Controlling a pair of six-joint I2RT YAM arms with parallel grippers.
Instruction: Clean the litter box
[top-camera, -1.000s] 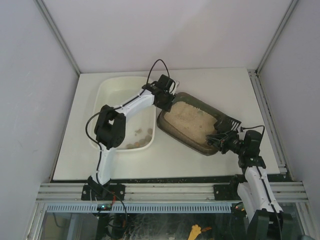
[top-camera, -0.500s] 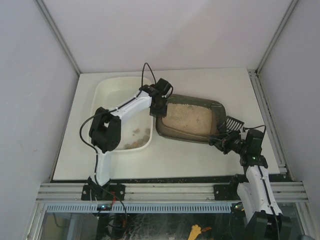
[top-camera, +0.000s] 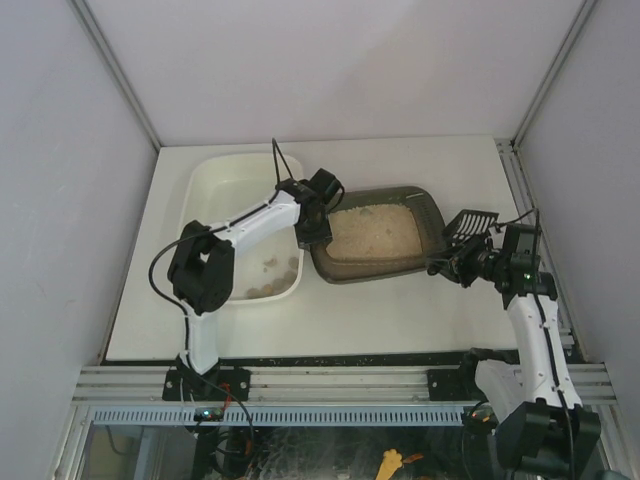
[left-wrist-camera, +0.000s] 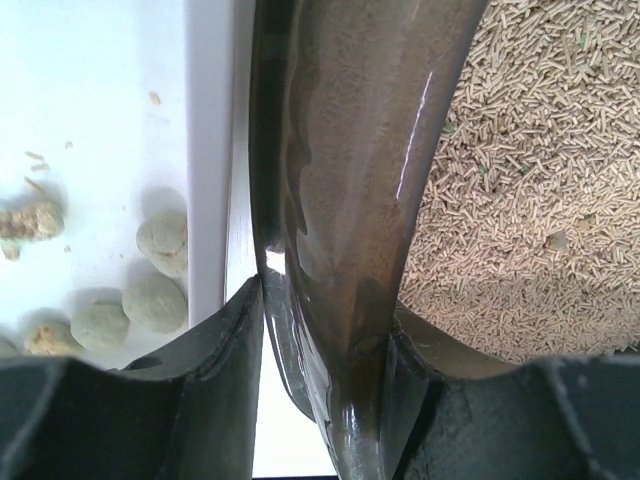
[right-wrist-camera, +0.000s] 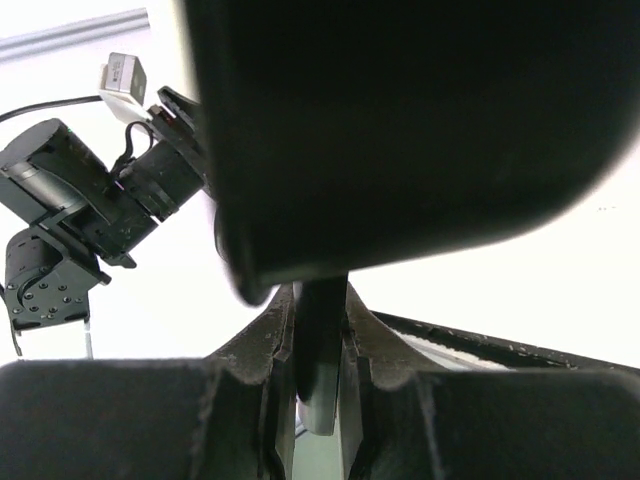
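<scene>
The litter box (top-camera: 420, 208), a dark grey-brown tray of beige litter, sits mid-table. My left gripper (top-camera: 312, 232) is shut on its left rim; in the left wrist view the rim (left-wrist-camera: 350, 200) runs between the fingers, with litter pellets (left-wrist-camera: 520, 180) to its right. My right gripper (top-camera: 457, 262) is shut on the handle of the black slotted scoop (top-camera: 469, 224), held just right of the box. In the right wrist view the scoop (right-wrist-camera: 420, 120) fills the top and its handle sits between the fingers.
A cream-white tub (top-camera: 215, 195) stands left of the litter box, with several clumps (top-camera: 270, 285) in its near end; they also show in the left wrist view (left-wrist-camera: 160, 245). Grey walls enclose the table and a metal rail (top-camera: 330, 380) runs along the near edge.
The litter box has swung from a slant to lie level across the table, pulled by my left gripper. My right gripper has risen and moved right with the scoop.
</scene>
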